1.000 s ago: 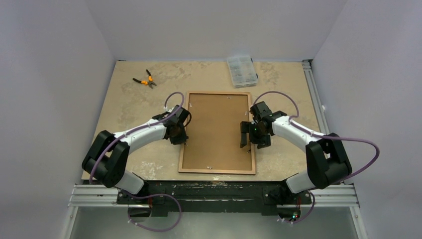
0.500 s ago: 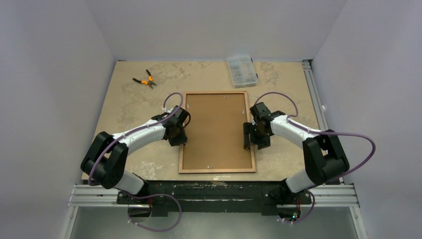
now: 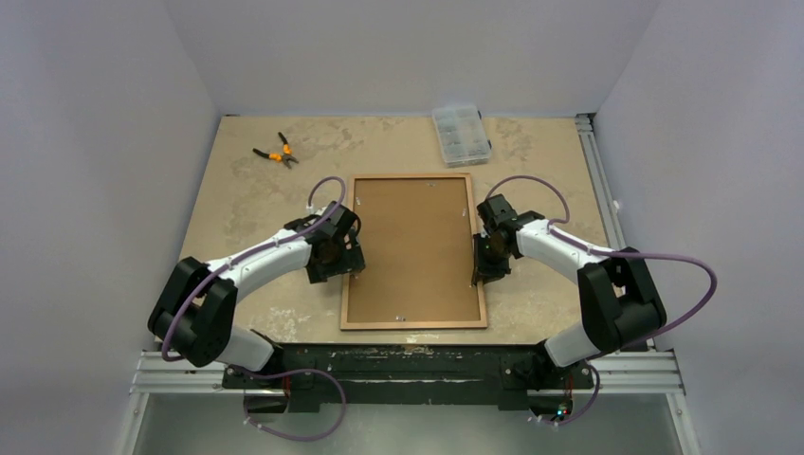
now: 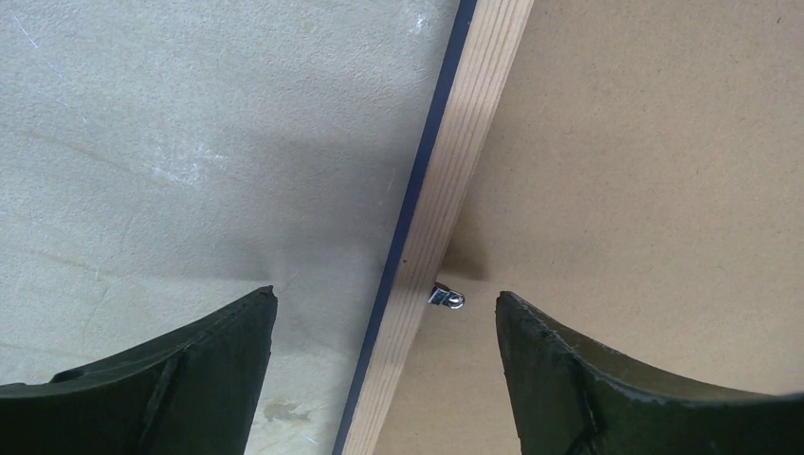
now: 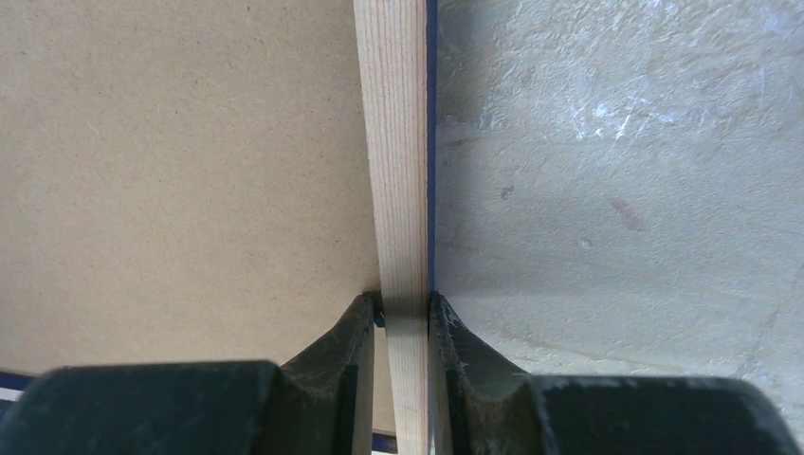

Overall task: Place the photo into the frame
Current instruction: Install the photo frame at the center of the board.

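Observation:
The frame (image 3: 414,325) lies face down on the table, its light wood rails up and a thin dark blue edge showing at the side. A plain brown board (image 3: 412,246) fills it. The photo is hidden. My left gripper (image 3: 343,258) hangs open over the left rail (image 4: 474,123), one finger on each side and neither touching it (image 4: 385,294). A small metal tab (image 4: 446,298) sticks out from that rail onto the board (image 4: 645,142). My right gripper (image 3: 480,269) is shut on the right rail (image 5: 393,142), with its jaws pinching the wood from both sides (image 5: 403,301).
Orange-handled pliers (image 3: 275,153) lie at the back left of the table. A clear plastic parts box (image 3: 461,135) sits at the back, just beyond the frame. An aluminium rail (image 3: 593,161) runs along the table's right edge.
My left jaws have opened wide over the left rail. My right gripper has moved onto the right rail and shut on it. The frame has barely shifted.

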### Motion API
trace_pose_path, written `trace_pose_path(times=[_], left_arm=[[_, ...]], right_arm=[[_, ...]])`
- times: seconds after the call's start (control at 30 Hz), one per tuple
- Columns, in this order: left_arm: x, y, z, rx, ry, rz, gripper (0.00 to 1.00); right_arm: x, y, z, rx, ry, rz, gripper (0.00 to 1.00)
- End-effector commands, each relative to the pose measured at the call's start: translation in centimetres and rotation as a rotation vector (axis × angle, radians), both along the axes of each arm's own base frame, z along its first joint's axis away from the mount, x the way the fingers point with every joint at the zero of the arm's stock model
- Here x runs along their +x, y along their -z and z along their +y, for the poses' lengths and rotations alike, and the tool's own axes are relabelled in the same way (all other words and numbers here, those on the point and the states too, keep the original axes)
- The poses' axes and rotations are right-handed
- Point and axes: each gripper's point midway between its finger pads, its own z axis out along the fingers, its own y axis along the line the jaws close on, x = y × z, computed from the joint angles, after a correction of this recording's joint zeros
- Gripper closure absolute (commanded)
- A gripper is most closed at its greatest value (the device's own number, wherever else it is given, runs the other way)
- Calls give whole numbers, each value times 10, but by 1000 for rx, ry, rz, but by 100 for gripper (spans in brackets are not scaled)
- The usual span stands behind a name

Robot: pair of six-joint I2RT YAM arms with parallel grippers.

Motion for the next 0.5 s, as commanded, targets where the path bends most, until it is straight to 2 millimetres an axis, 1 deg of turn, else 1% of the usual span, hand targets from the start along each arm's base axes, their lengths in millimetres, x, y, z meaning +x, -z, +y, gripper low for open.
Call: trace_pose_path(times=[0.0,0.03,0.07,0.13,0.17,0.2,0.23,0.27,0.33,0.37,0.47], left_arm=[[5,-14,-3,-30,15,-47,16],[6,-14,-5,-39,19,-51,15],[6,-15,-6,-50,24,-54,14],[7,-16,-10,-70,31,-63,12],[7,-17,-12,-80,34,-66,11],[8,-17,-13,-91,35,-68,10],[9,-17,-16,-105,39,-72,10],[10,-17,-18,-120,43,-73,9],[12,-15,-23,-150,47,-70,9],[13,-14,-25,-162,52,-65,9],[13,-8,-32,-192,56,-52,9]], right_arm=[[-7,6,-12,-52,-4,4,100],[-5,4,-4,-13,-10,1,98],[-4,1,0,12,-9,-1,91],[2,-7,6,41,-20,-18,68],[7,-12,10,55,-22,-32,54],[12,-17,13,68,-23,-48,42],[17,-22,15,77,-21,-64,33],[22,-26,18,89,-18,-80,27],[32,-30,23,103,-15,-99,20],[38,-31,26,109,-14,-102,18],[43,-23,36,138,-22,-72,18]])
